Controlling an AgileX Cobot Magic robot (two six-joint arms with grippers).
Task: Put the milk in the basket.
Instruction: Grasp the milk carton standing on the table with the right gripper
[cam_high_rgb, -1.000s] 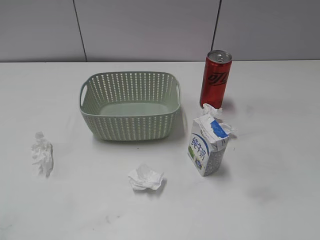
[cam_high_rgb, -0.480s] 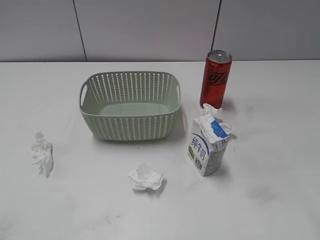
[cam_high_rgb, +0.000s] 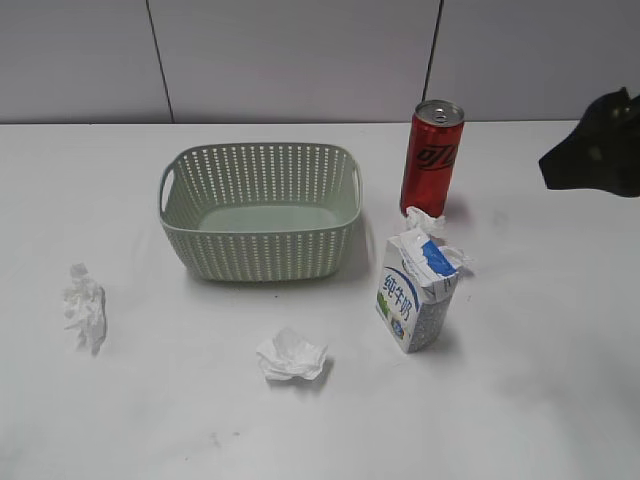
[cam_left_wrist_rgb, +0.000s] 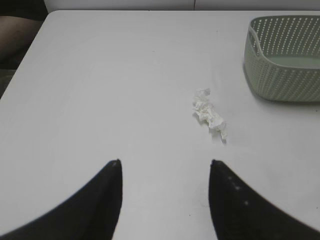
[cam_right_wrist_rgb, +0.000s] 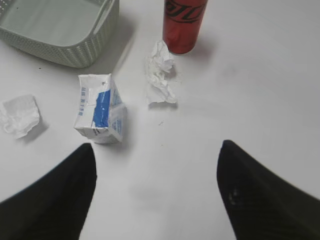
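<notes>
The milk carton (cam_high_rgb: 416, 295), white and blue with an opened top, stands on the white table right of the pale green basket (cam_high_rgb: 260, 255). In the right wrist view the carton (cam_right_wrist_rgb: 97, 115) is at the left, ahead of my right gripper (cam_right_wrist_rgb: 156, 146), which is open and empty. The right gripper (cam_high_rgb: 590, 155) shows at the exterior view's right edge, high above the table. The basket (cam_right_wrist_rgb: 75, 52) is empty. My left gripper (cam_left_wrist_rgb: 165, 162) is open and empty over bare table; the basket (cam_left_wrist_rgb: 280, 80) is far to its right.
A red soda can (cam_high_rgb: 431, 158) stands behind the carton. Crumpled tissues lie beside the can (cam_high_rgb: 425, 220), in front of the basket (cam_high_rgb: 291, 356), and at the left (cam_high_rgb: 85, 306). A grey wall runs behind the table.
The right gripper has come into the exterior view at the right edge; it was not visible before. The objects have not moved.
</notes>
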